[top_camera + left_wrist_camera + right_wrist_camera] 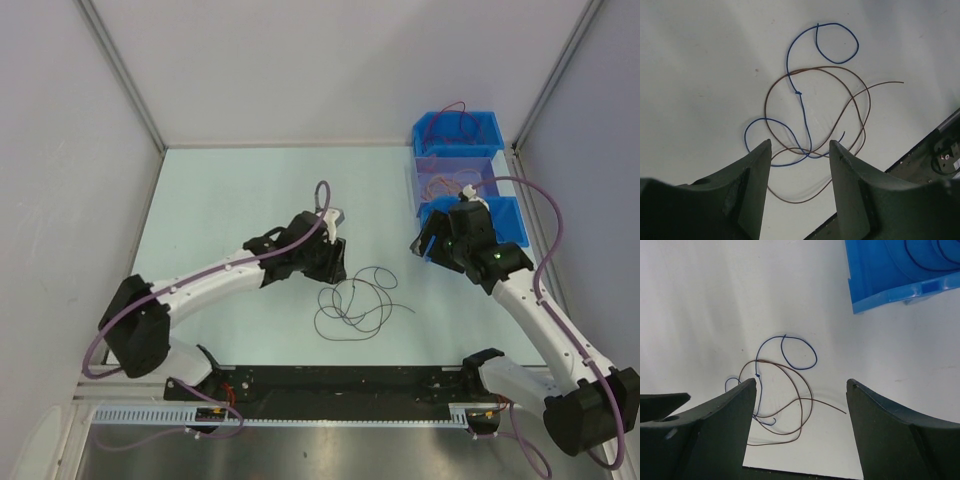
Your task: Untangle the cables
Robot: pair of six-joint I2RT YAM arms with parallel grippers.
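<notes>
**Your workspace: a pale table boxed in by plain walls.**

You look down on a pale mint tabletop (230, 200), closed at 12 o'clock by a blank lilac-grey back wall (330, 60), with a matching left wall (60, 200) at 9 o'clock and a right wall (600, 150) at 3 o'clock. Two aluminium posts (118, 70) rise from the far corners at 10 and 2 o'clock. A row of plastic bins (488, 132), blue at both ends, sits along the table's edge at 2 o'clock. At 6 o'clock you have a black strip (350, 378), then a slotted white rail (300, 421), then a brushed metal sheet (330, 455). The light is soft and even, with only faint shadows.
</notes>
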